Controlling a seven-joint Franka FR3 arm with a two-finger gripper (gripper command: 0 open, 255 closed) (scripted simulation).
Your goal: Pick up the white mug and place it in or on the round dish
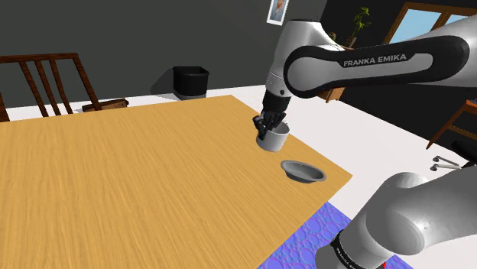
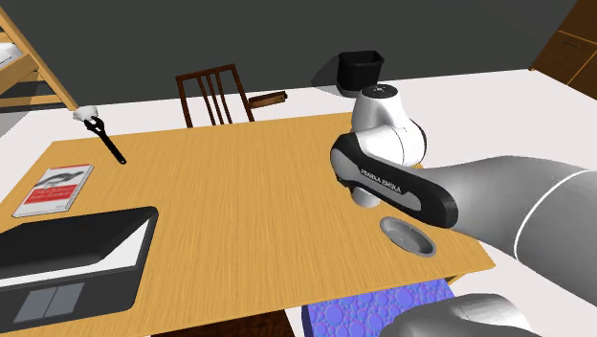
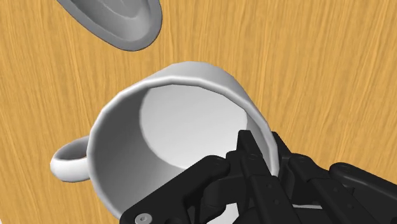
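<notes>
A white mug [image 1: 275, 140] with a handle stands near the wooden table's [image 1: 137, 183] far-right side in the shoulder view. My black gripper [image 1: 267, 124] comes down on its rim and is shut on the mug wall. In the wrist view one finger is inside the mug [image 3: 172, 121] and the other outside, opposite the handle. Whether the mug rests on the wood or hangs just above it, I cannot tell. The round grey dish [image 1: 303, 171] lies empty close by, nearer the table's edge; it also appears beyond the mug as dish [image 3: 121, 19] and beside my arm as dish [image 2: 407, 235].
A black bin [image 1: 190, 81] and a wooden chair [image 1: 53, 84] stand beyond the table. A dark laptop [image 2: 72, 263], a red-and-white book [image 2: 57, 187] and a black tool [image 2: 110, 146] lie at the far end. A blue patterned rug [image 1: 306, 237] lies by the stand.
</notes>
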